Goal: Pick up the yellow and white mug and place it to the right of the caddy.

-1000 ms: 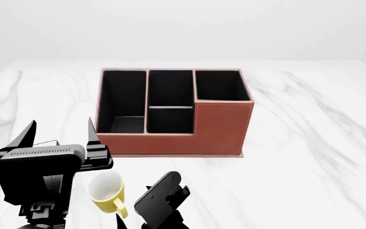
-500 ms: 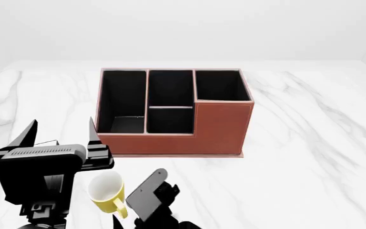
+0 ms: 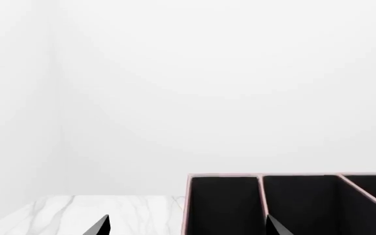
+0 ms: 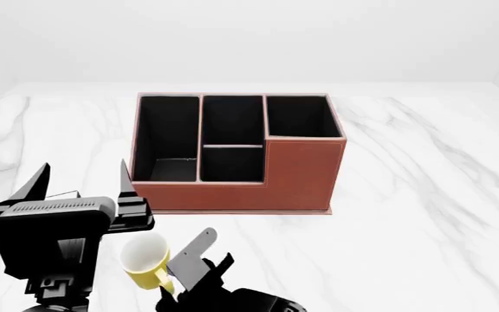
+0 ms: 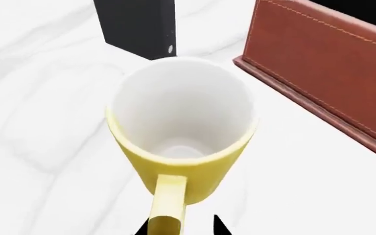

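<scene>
The yellow and white mug stands upright on the marble table, in front of the caddy's left end, with its handle pointing at my right gripper. The reddish-brown caddy stands at the table's middle and also shows in the right wrist view and the left wrist view. My right gripper is open just right of the mug, and in the right wrist view its tips lie either side of the handle's end. My left gripper is open and empty, left of the mug; it also shows in the left wrist view.
The white marble table stretches right of the caddy. A black upright slab shows just beyond the mug in the right wrist view. A white wall stands behind the table.
My right gripper has moved left and closer to the mug, bringing its tips around the handle. The left arm, mug and caddy have not moved.
</scene>
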### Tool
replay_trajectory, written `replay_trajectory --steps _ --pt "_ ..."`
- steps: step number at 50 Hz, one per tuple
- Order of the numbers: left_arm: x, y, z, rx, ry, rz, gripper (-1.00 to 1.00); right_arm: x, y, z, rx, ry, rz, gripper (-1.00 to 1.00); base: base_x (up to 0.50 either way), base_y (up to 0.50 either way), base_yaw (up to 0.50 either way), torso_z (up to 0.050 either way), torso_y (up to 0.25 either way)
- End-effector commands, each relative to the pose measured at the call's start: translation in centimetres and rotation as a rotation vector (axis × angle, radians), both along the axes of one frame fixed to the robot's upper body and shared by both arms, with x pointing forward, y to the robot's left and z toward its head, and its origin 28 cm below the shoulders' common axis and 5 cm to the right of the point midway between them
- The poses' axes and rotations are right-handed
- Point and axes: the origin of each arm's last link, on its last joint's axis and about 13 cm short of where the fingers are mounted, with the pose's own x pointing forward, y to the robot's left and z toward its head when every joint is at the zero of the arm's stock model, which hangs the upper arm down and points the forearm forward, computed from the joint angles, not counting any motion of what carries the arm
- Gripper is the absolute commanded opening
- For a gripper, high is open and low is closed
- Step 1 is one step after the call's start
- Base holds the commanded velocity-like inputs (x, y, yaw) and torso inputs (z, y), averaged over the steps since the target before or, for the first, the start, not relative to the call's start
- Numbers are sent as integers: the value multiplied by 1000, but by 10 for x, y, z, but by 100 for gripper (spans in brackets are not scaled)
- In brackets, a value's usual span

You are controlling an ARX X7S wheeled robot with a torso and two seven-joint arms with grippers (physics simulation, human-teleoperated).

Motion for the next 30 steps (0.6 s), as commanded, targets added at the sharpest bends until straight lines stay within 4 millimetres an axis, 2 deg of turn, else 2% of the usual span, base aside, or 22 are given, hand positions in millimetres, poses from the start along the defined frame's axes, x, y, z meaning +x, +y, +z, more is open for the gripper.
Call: replay_trajectory --steps 1,22,30 --pt "0 -1 0 0 0 -3 100 8 -8 0 -22 -20 -40 -100 0 0 0 0 0" --pt "-3 -2 1 -2 -8 -8 100 -25 -41 24 5 -126 -116 -100 0 0 0 0 0" --pt "-3 -2 1 -2 -10 -6 100 -29 -58 28 7 -137 -154 -100 0 0 0 0 1"
